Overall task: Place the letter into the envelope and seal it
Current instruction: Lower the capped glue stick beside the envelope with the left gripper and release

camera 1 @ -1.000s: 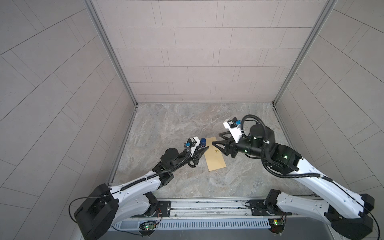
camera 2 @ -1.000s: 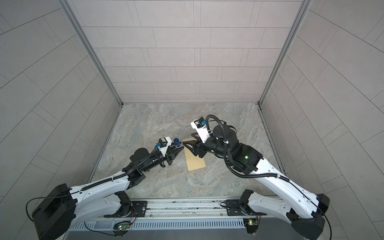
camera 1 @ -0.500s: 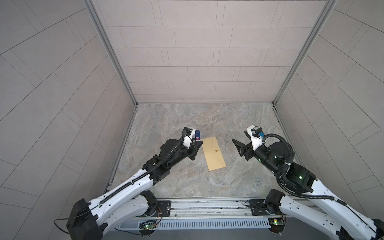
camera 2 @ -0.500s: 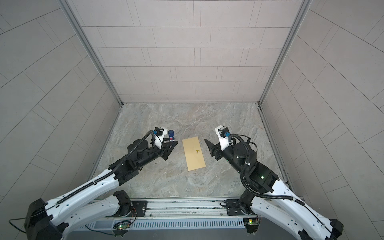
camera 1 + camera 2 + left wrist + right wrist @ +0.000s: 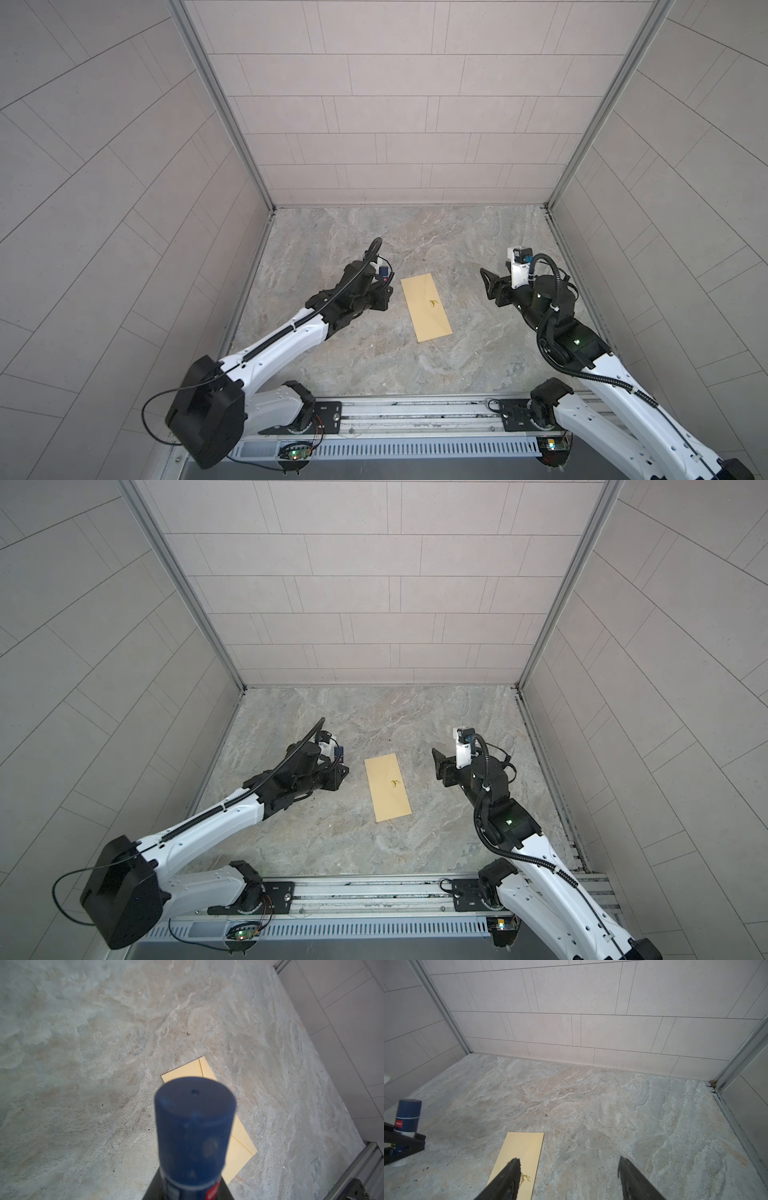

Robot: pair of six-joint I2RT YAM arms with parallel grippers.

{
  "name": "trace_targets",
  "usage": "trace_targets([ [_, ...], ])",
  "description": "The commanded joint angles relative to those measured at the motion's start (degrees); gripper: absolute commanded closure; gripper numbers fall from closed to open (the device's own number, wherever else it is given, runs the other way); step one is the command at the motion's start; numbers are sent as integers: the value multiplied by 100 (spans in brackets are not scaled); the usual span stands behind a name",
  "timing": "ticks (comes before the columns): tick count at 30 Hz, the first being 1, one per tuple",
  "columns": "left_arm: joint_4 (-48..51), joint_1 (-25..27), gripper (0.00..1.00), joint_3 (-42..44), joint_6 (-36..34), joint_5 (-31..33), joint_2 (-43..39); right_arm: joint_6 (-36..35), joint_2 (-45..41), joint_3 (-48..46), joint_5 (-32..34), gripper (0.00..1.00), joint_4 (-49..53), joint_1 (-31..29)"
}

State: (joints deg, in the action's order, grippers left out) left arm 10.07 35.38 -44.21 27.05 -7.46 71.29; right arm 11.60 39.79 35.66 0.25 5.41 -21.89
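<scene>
The envelope [image 5: 426, 309] lies flat on the marbled grey worktop [image 5: 374, 232], its long sides running from far to near at a slight slant, and it shows the same way in both top views [image 5: 388, 789]. A small gold deer emblem [image 5: 433, 302] sits on its upward face just right of its middle, and the right wrist view shows it too [image 5: 525, 1178]. In the left wrist view, fold seams slant into the envelope [image 5: 242, 1142] from both short ends. Whether the flap is stuck down cannot be told. The left gripper [image 5: 381, 296] sits off the envelope's left long edge, level with its far half, near it but not touching. Its jaws are clamped on a glue stick [image 5: 384, 275] with a dark blue cap and a red mark on a pale body. In the right wrist view the stick [image 5: 408, 1115] stands cap up, with black fingers [image 5: 404, 1142] closed on its lower part. In the left wrist view it [image 5: 193, 1126] hides the envelope's middle. The right gripper [image 5: 490, 284] is off the envelope's right long edge, also level with the far half and farther from it than the left gripper. Its jaws are spread wide with the envelope's edge and bare worktop showing between them [image 5: 569, 1159]. One dark finger [image 5: 508, 1178] lies in front of the envelope in that picture, while both top views show worktop between this gripper [image 5: 438, 764] and the envelope.
</scene>
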Motion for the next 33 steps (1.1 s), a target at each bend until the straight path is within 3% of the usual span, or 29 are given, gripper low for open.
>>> trace_targets([
  [1,220,-38,100,-232,350,123,351,239,-68,-187,-430,26,-217,194],
  [13,183,-119,100,-466,591,67,1493,499,-89,-438,-806,26,-278,511],
  [33,-241,-215,75,-427,723,-75,2458,598,-289,-657,-968,25,-260,695],
])
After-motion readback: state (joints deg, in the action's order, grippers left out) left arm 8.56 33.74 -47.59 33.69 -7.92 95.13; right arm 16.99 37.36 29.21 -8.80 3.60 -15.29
